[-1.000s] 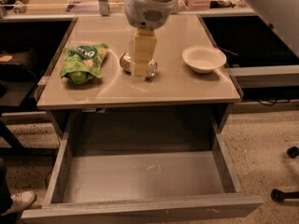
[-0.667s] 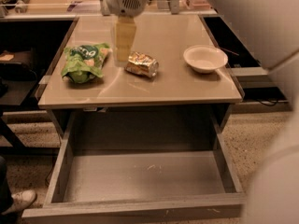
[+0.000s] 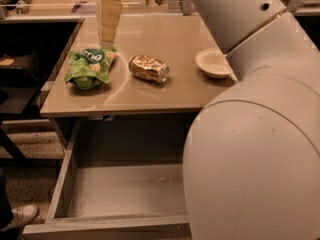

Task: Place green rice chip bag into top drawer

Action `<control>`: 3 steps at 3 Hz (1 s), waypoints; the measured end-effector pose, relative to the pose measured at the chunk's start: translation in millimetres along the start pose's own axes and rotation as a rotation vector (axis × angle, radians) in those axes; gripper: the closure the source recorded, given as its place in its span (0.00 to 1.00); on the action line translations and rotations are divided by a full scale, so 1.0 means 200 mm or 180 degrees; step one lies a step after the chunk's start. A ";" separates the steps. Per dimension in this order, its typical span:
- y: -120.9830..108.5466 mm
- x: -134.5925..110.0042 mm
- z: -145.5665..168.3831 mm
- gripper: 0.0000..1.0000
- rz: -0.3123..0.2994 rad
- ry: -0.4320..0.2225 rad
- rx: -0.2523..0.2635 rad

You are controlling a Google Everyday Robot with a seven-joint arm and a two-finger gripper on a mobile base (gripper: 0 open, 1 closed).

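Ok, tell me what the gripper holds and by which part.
Cannot be told: the gripper stands at the far edge of the green rice chip bag, which lies on the table.

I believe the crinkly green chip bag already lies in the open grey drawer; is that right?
No: the camera view shows the crinkly green chip bag on the beige tabletop, with the hand at its far end. The grey drawer is open.

cream gripper above green bag
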State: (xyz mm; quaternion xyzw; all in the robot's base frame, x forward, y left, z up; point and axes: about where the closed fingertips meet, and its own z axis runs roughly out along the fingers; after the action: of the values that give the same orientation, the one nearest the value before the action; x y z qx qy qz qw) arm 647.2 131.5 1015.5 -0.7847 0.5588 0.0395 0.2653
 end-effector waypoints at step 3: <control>-0.10 -0.02 0.58 0.00 -0.0007 0.0044 -0.0456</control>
State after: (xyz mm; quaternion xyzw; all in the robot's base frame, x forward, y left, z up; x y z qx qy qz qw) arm 691.3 192.7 925.5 -0.8026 0.5554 0.0737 0.2046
